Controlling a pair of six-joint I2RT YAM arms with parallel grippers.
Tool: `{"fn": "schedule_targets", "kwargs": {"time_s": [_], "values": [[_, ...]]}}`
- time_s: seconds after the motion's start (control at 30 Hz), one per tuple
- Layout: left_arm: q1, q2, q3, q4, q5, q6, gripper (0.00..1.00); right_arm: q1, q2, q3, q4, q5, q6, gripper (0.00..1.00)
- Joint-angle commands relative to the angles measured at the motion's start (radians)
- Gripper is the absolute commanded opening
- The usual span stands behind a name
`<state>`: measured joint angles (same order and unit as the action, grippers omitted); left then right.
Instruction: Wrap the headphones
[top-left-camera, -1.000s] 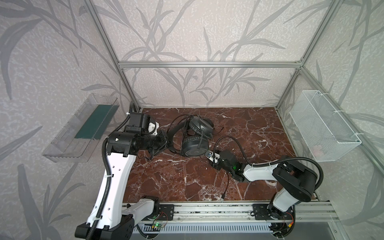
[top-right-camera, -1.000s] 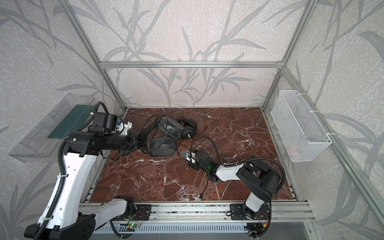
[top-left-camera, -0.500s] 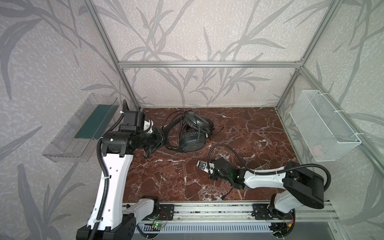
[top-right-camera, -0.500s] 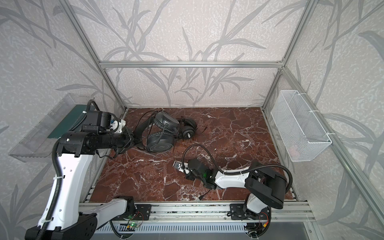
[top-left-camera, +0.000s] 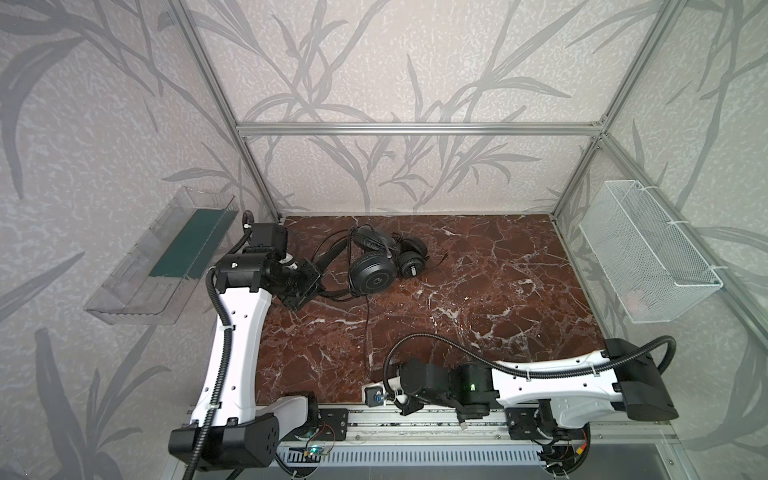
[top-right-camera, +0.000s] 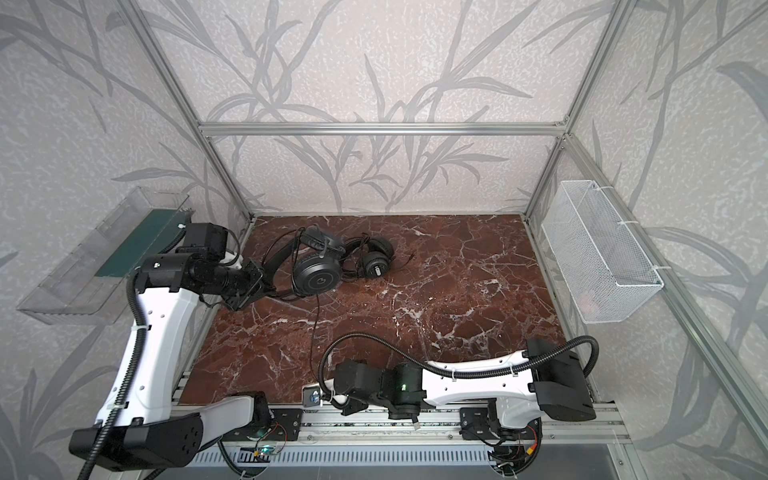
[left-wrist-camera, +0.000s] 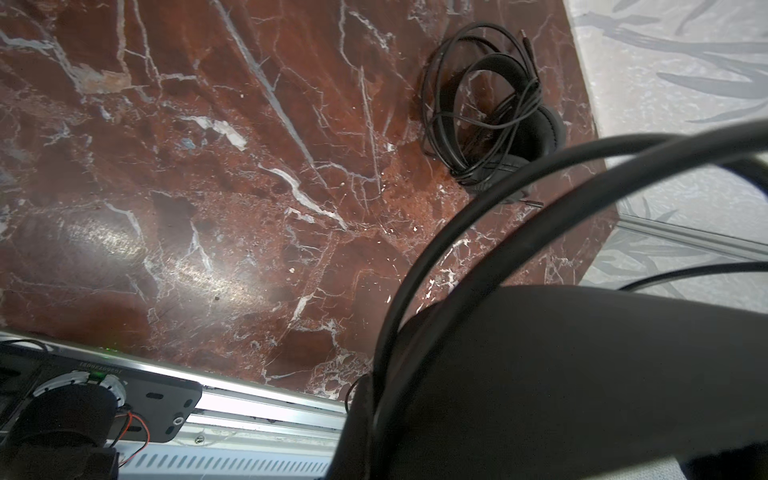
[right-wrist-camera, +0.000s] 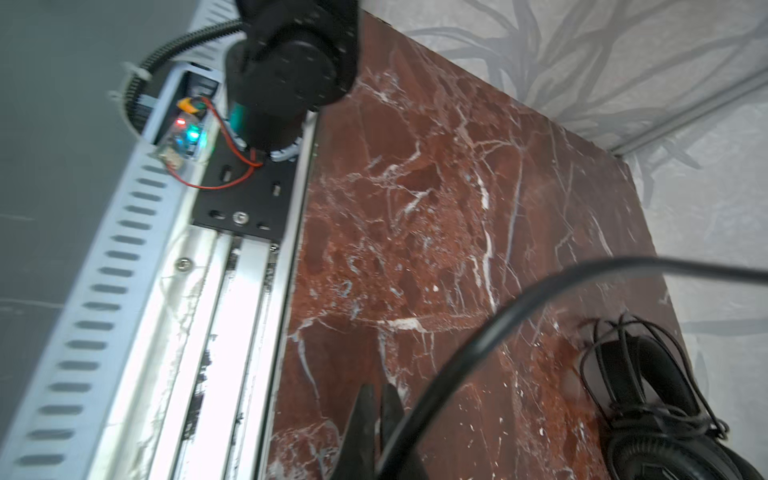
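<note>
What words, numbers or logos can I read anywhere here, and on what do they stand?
No text reads clearly.
Black base plate: a small printed line, upside down in the left wrist view, too blurred to read.
Smooth earcup: a pale round emblem, too small to make out.

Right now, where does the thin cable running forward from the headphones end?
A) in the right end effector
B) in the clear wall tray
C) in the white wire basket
A: the cable leaves the headphones and reaches the shut right end effector at the table's front edge.
</note>
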<state>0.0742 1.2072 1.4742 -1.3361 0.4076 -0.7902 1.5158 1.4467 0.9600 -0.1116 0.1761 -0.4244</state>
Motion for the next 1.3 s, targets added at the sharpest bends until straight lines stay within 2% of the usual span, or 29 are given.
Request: {"fn": "schedule_targets", "kwargs": {"time_s": [0.0, 0.2, 0.43, 0.6, 0.73, 0.83, 0.9, 0.97, 1.07, 1.13, 1.2, 1.27], "values": [[0.015, 0.001, -0.011, 0.061, -0.024, -0.035, 0.0, 0.04, -0.037, 0.064, -0.173, -0.097, -0.029, 0.0], [0.028, 0.026, -0.06, 0.103, -0.153, -0.023, 0.0, 0.116, -0.087, 0.136, -0.29, -0.136, -0.07, 0.0], [0.052, 0.098, -0.109, 0.181, -0.174, -0.052, 0.0, 0.178, -0.08, 0.251, -0.398, -0.224, -0.069, 0.0], [0.125, 0.164, -0.133, 0.219, -0.054, -0.077, 0.0, 0.178, -0.062, 0.282, -0.457, -0.293, -0.034, 0.0], [0.156, 0.212, -0.115, 0.227, -0.038, -0.089, 0.0, 0.178, -0.118, 0.281, -0.434, -0.364, 0.007, 0.0], [0.163, 0.238, -0.116, 0.247, 0.002, -0.105, 0.0, 0.178, -0.147, 0.209, -0.39, -0.348, -0.001, 0.0], [0.167, 0.239, -0.124, 0.271, 0.066, -0.121, 0.0, 0.176, -0.124, 0.173, -0.397, -0.269, 0.016, 0.0], [0.172, 0.234, -0.106, 0.255, 0.076, -0.117, 0.0, 0.136, -0.121, 0.127, -0.403, -0.22, 0.041, 0.0], [0.179, 0.203, -0.107, 0.246, 0.11, -0.114, 0.0, 0.027, -0.171, 0.006, -0.296, -0.244, 0.083, 0.0], [0.179, 0.17, -0.147, 0.288, 0.185, -0.145, 0.0, -0.025, -0.198, -0.057, -0.199, -0.276, 0.088, 0.0], [0.179, 0.145, -0.187, 0.326, 0.258, -0.173, 0.0, -0.066, -0.212, -0.084, -0.136, -0.257, 0.084, 0.0], [0.179, 0.121, -0.196, 0.319, 0.282, -0.168, 0.0, -0.162, -0.216, -0.09, -0.104, -0.291, 0.118, 0.0]]}}
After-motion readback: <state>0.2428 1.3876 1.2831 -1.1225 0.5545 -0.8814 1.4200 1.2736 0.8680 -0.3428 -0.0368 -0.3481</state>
